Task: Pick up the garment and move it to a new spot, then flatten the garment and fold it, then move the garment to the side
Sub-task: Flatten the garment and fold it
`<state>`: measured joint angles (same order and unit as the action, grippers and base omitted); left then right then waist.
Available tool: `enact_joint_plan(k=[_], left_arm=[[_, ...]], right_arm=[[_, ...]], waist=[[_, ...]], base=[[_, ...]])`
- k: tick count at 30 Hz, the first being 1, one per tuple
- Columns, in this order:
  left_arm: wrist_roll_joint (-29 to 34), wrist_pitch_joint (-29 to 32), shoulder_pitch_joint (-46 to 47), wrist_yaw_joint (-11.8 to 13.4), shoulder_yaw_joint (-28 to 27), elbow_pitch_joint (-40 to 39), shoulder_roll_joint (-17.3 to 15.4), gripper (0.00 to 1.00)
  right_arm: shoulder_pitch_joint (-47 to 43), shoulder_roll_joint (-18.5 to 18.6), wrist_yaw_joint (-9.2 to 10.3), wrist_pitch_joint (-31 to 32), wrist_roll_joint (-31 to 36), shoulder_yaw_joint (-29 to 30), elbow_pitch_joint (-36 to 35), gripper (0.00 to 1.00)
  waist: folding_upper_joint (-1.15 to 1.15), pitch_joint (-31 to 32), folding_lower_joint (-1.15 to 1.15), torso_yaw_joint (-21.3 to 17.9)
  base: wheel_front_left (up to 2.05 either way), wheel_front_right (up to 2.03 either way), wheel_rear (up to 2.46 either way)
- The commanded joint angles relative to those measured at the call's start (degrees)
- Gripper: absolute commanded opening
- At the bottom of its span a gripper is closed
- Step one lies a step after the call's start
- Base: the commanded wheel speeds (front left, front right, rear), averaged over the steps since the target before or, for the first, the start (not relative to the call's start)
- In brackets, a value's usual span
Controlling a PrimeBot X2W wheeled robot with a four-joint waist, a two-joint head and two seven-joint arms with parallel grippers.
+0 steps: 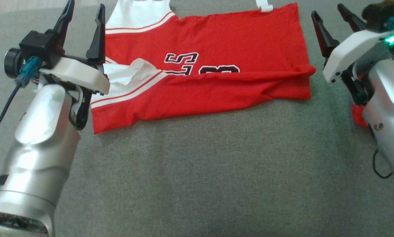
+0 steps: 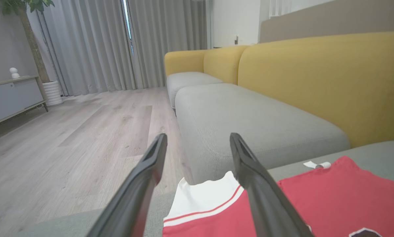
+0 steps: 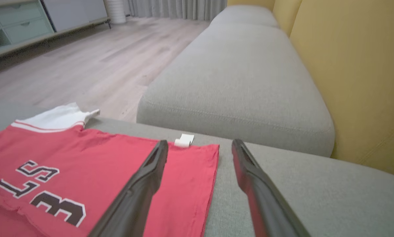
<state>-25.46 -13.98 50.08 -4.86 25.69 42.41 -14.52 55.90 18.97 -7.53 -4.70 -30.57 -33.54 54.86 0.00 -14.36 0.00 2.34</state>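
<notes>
One fold made, more likely left: jersey (image 1: pixel 216 49) at cushion's (image 1: pixel 197 171) far edge, left end effector (image 1: pixel 86 6) and right end effector (image 1: pixel 327 10) spread.

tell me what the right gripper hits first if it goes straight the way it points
Probably the grey sofa seat ahead: the right gripper points past the far corner of the red jersey towards it. Depth is unclear, so it might brush the jersey edge first.
</notes>
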Motion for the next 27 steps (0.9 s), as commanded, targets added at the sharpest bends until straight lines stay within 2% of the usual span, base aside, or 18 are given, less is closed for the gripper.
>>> enact_joint_plan(k=[1, 5, 12, 19, 27], left_arm=[[-0.55, -0.77, 0.74, 0.48, -2.96, -2.35, -1.74, 1.00], [-1.01, -0.98, -5.50, 2.12, -7.67, -9.94, -0.10, 1.00], [1.46, -1.00, -22.98, 4.58, -12.37, -20.20, 4.05, 1.00], [3.08, -1.01, -33.85, 6.36, -14.27, -21.01, 7.67, 1.00], [4.22, 0.00, -32.60, 7.96, -14.78, -14.74, 6.93, 1.00]], right_arm=[[-0.19, -0.86, 0.04, -3.33, 0.97, 0.68, -0.43, 1.00], [-3.30, -1.84, 0.04, -8.75, 3.66, 3.19, 0.33, 1.00], [-15.11, -4.15, 0.04, -10.24, 8.85, 9.17, -3.30, 1.00], [-26.90, -8.38, 0.04, -10.28, 14.37, 19.18, -11.29, 1.00], [-31.57, -12.07, 0.04, -8.96, 20.03, 24.21, -19.59, 1.00]], waist=[[0.00, 1.19, 0.00, 0.09], [0.00, 3.56, 0.00, 0.07], [0.00, 7.51, 0.00, -0.03], [0.00, 9.35, 0.00, -0.56], [0.00, 8.57, 0.00, -2.09]], base=[[0.00, 0.00, 0.00], [0.00, 0.00, 0.00], [0.00, 0.00, 0.00], [0.00, 0.00, 0.00], [0.00, 0.00, 0.00]])
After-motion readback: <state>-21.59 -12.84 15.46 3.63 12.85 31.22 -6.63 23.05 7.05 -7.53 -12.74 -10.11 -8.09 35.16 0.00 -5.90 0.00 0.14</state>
